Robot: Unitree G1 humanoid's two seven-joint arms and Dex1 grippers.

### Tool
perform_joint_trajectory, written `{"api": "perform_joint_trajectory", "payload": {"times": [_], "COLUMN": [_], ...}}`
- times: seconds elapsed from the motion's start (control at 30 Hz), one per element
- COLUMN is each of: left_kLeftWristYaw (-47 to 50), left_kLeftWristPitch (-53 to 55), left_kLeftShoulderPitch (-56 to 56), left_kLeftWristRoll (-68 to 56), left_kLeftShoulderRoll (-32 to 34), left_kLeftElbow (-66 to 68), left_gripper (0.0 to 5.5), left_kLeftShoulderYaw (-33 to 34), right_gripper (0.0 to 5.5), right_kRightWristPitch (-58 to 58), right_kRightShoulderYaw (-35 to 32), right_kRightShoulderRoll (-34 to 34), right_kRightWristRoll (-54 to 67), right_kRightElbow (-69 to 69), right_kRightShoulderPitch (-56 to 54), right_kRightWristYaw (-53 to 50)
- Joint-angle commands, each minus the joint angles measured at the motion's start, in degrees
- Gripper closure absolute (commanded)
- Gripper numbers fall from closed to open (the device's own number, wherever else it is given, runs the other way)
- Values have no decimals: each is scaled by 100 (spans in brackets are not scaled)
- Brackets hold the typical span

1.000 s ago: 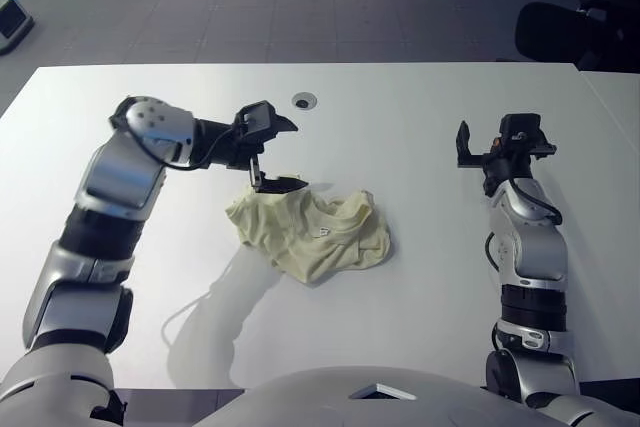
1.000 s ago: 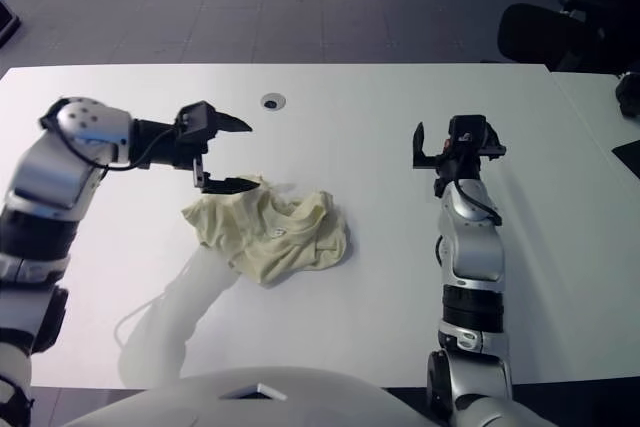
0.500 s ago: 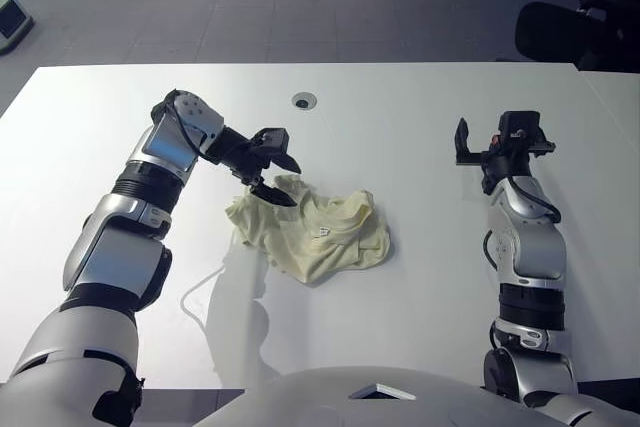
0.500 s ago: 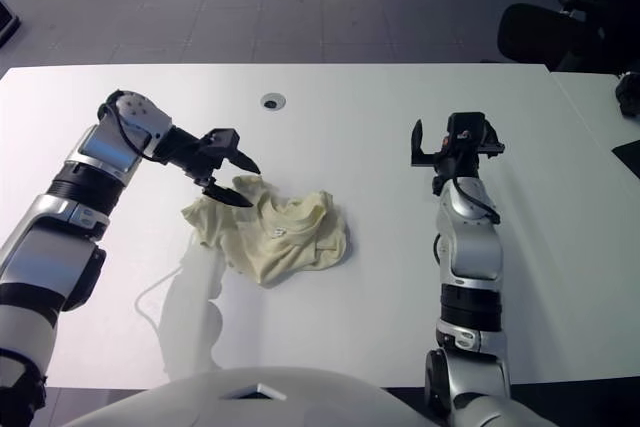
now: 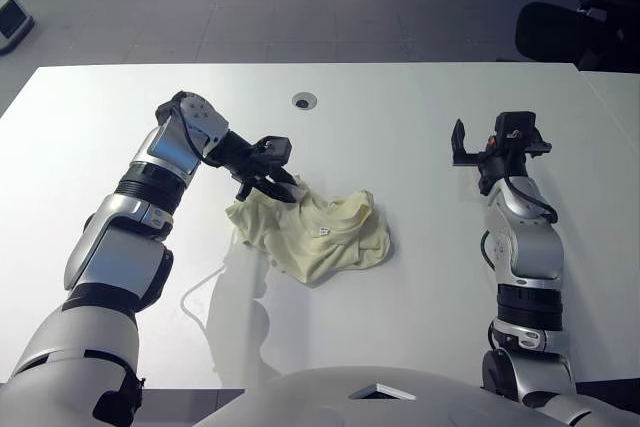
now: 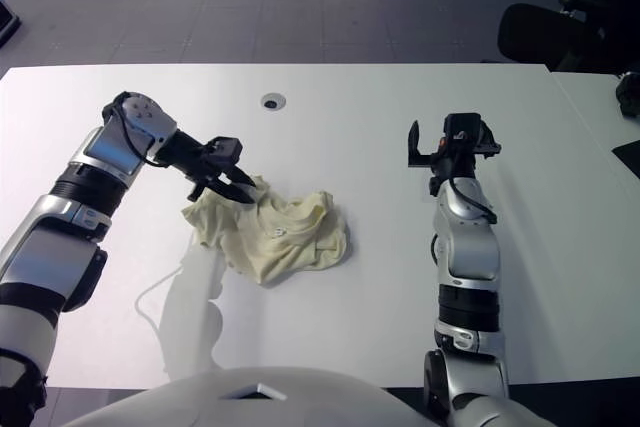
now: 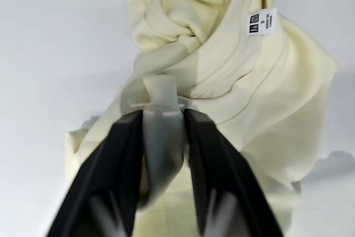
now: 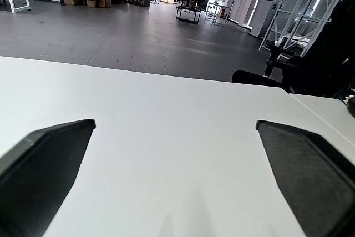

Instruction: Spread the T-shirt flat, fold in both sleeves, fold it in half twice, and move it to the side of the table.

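T-shirt [image 5: 312, 232], pale-yellow fabric, lies crumpled near the middle of the white rectangular table [image 5: 420, 97]. The left gripper [image 5: 277, 185] pinches its far left edge (cloth between black fingers). The right gripper [image 5: 490, 145], jaws spread wide, hangs well apart.

The T-shirt [image 7: 238, 81] is lying bunched up under the left pincer [image 7: 162, 112], so its sleeves are hiding somewhere in the folds. The pinch of cloth sitting between this pincer's fingers [image 7: 119, 165] is looking grey and blurry. The little tag [image 7: 260, 22] just past the pincer is showing print too small to read. The right pincer [image 8: 175, 125] is standing wide apart, and its fingers [image 8: 44, 159] are running off the picture's edges.
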Motion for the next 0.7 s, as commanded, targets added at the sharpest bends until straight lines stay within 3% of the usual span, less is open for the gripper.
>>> {"api": "perform_joint_trajectory", "payload": {"times": [0.03,0.13,0.27,0.57,0.7], "left_kLeftWristYaw": [-53,-53,-53,-52,-49], "left_kLeftWristPitch": [15,146,297,724,881], "left_kLeftShoulderPitch": [-7,-108,-151,-184,-210], "left_kLeftWristRoll": [-72,-326,-680,-1334,-1507], "left_kLeftShoulderRoll": [58,164,559,1458,1642], "left_kLeftElbow": [-95,-271,-896,-2341,-2790], "left_gripper": [498,548,548,548,548], "left_kLeftShoulderYaw": [-58,-58,-41,314,461], "right_gripper": [10,10,10,10,10], "right_kRightWristPitch": [38,154,382,-46,-386], "right_kRightShoulderYaw": [19,104,356,1331,1766], "right_kRightShoulderRoll": [17,-63,-504,-2523,-3052], "right_kRightWristRoll": [-27,28,89,338,423], "right_kRightElbow": [-27,-38,-105,-815,-953], "right_kRightShoulderPitch": [33,43,-69,-106,-215], "right_kRightWristYaw": [-6,186,881,3942,5031]}}
